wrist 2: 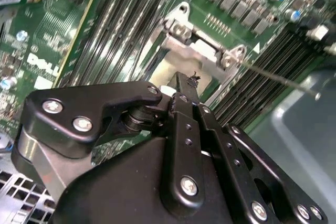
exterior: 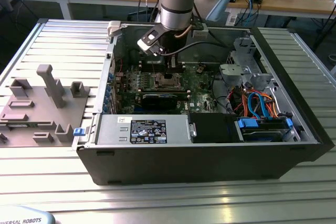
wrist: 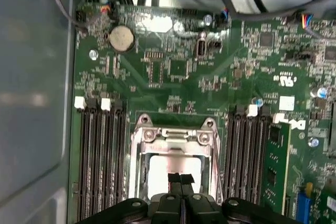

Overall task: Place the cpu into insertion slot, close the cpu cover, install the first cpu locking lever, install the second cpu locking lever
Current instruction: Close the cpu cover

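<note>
Closest in, my gripper (wrist: pixel 181 178) has its fingers pressed together, nothing between them, over the pale top of the cpu (wrist: pixel 157 179), which lies inside the square opening of the cpu cover (wrist: pixel 176 137) (touching or just above, I cannot tell). Black memory slots (wrist: pixel 100 156) flank the cover on both sides, set in the green motherboard (wrist: pixel 178 90). Farther out, the exterior view shows the open computer case (exterior: pixel 210 166) on a ribbed metal table (exterior: pixel 63 35).
</note>
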{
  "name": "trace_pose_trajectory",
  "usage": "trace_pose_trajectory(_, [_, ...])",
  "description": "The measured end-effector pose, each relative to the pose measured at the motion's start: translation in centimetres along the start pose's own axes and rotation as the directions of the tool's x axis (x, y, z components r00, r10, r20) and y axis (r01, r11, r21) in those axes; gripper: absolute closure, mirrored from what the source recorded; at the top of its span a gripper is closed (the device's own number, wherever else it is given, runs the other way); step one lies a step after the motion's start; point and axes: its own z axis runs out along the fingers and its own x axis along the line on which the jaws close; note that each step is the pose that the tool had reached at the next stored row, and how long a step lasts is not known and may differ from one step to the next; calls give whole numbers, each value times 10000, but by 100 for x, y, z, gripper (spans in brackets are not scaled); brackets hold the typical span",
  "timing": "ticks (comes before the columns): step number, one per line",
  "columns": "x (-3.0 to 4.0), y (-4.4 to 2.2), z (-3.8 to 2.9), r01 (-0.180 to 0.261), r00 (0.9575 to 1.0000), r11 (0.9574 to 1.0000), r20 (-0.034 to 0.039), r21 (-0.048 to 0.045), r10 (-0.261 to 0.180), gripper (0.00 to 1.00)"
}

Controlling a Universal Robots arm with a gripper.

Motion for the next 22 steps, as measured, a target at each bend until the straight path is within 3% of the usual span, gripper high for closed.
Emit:
trace_pose_trajectory(6, [12,-162,93,0,10000,10000,0,0,0,89])
trace_pose_trajectory(11, [16,-213,123,2,10000,10000,4,4,-2,89])
trace_pose_trajectory(14, [13,-153,123,7,10000,10000,2,0,-7,89])
trace_pose_trajectory(22, [-6,161,111,14,10000,10000,-35,91,-13,89])
